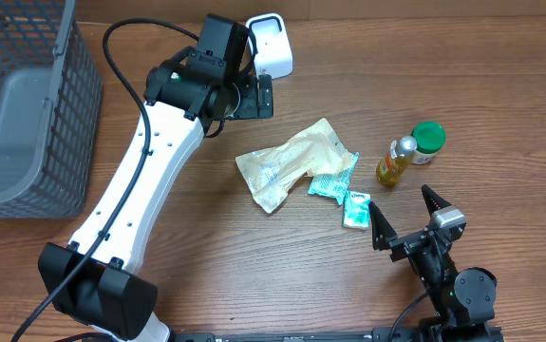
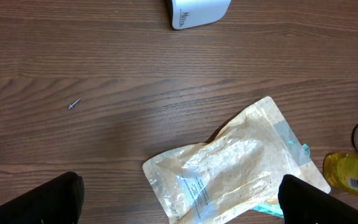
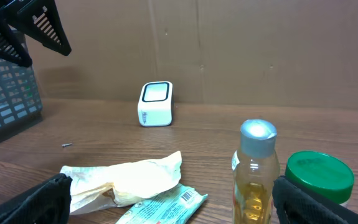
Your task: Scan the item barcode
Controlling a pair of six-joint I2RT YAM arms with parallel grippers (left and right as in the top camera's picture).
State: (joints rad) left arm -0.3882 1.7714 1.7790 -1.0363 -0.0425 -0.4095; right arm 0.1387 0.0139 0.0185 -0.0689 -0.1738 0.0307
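From the left I count 1 basket (image 1: pixel 75 85), 1 scanner (image 1: pixel 271 43), 1 pouch (image 1: pixel 291 163) lying mid-table, 2 packets (image 1: pixel 332 183), 1 bottle (image 1: pixel 398 160) and 1 jar (image 1: pixel 428 141). My left arm reaches far out, and its gripper (image 2: pixel 179 205) hovers open between scanner and pouch. My right gripper (image 1: pixel 401 204) is raised, open, near the bottle.

- White barcode scanner (image 1: pixel 271 44): stands upright at the table's far side, window facing the robot.
- Crumpled beige pouch (image 1: pixel 287 163): lies flat mid-table, printed label up.
- Teal packet (image 1: pixel 332 182): touches the pouch's right edge.
- Smaller teal packet (image 1: pixel 355 209): lies just beside the first.
- Amber bottle (image 1: pixel 398 160): silver cap, upright.
- Green-lidded jar (image 1: pixel 428 142): just beside the bottle.
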